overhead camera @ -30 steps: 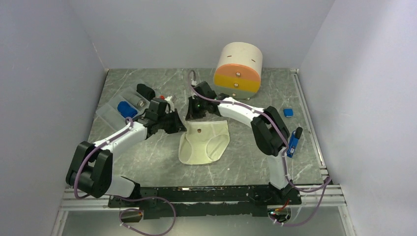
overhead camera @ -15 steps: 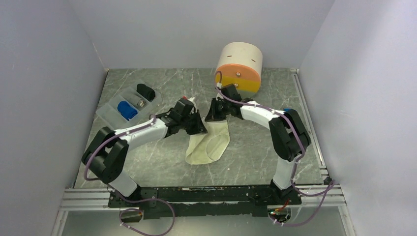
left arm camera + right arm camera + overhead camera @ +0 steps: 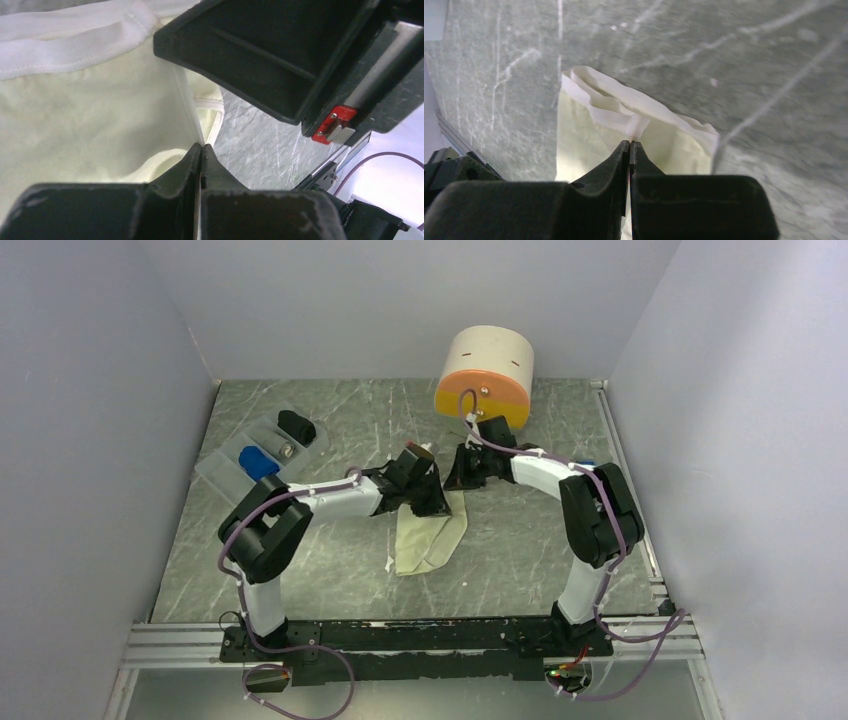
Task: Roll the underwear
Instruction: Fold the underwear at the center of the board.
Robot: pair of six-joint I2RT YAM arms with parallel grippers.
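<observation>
Nearest me, the cream underwear [image 3: 428, 542] was only partly folded over and still wide, its far end held up off the table [image 3: 300, 565] and its loose end toward the arm bases. At its far edge my left gripper [image 3: 201, 150] had its jaws pressed together on a thin seam. Just beyond it the right gripper [image 3: 630, 146] was likewise clamped on the white waistband. Both bites looked shallow to me, so a hard pull could slip the cloth free and let the fold fall open. The two heads also sat very close together, and I judged a careless turn could knock them together or bunch the band into a crooked roll. Off to the left, the blue underwear [image 3: 257, 462] sat in the tray [image 3: 218, 478], well apart. The drum [image 3: 487, 370] stood behind the right wrist, near enough to clip.
</observation>
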